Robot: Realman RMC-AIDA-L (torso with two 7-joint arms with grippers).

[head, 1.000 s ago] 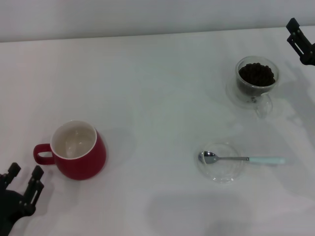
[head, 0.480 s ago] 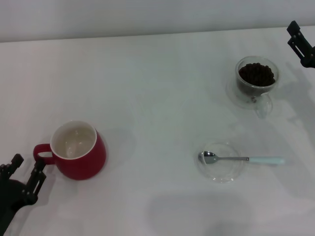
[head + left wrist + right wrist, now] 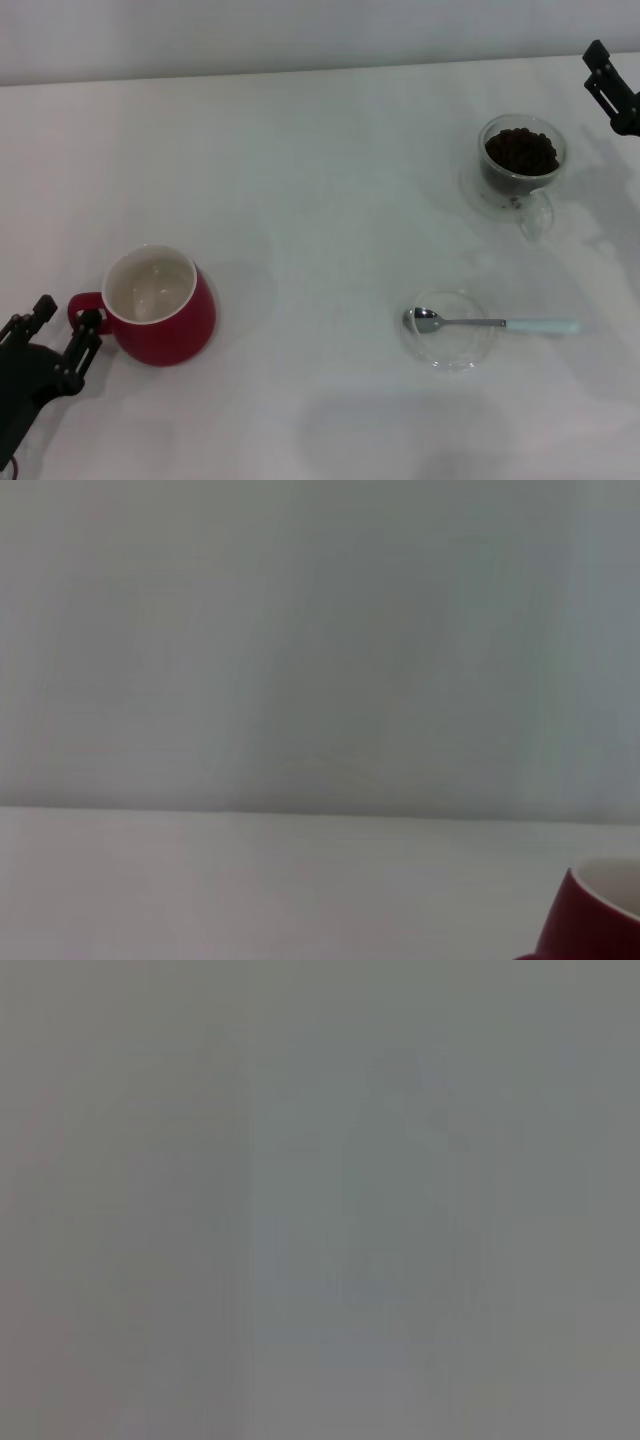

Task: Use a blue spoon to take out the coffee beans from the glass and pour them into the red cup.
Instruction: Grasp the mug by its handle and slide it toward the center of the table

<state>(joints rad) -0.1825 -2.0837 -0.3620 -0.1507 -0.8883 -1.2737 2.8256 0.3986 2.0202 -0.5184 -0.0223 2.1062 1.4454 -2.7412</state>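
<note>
The red cup (image 3: pixel 170 325) stands at the front left of the white table, its handle pointing left; its edge also shows in the left wrist view (image 3: pixel 598 912). My left gripper (image 3: pixel 63 319) is open, its fingers at the cup's handle. The glass (image 3: pixel 521 172) stands at the back right, holding coffee beans (image 3: pixel 521 150). The blue spoon (image 3: pixel 492 323) lies with its bowl in a clear saucer (image 3: pixel 447 352) and its handle pointing right. My right gripper (image 3: pixel 612 88) is at the far right edge, beyond the glass, holding nothing that shows.
The white table (image 3: pixel 320 180) runs back to a pale wall. The right wrist view shows only a plain grey surface.
My left gripper has moved forward and slightly right, closing in on the red cup's handle. The right gripper has not moved. Cup, glass and spoon have not moved.
</note>
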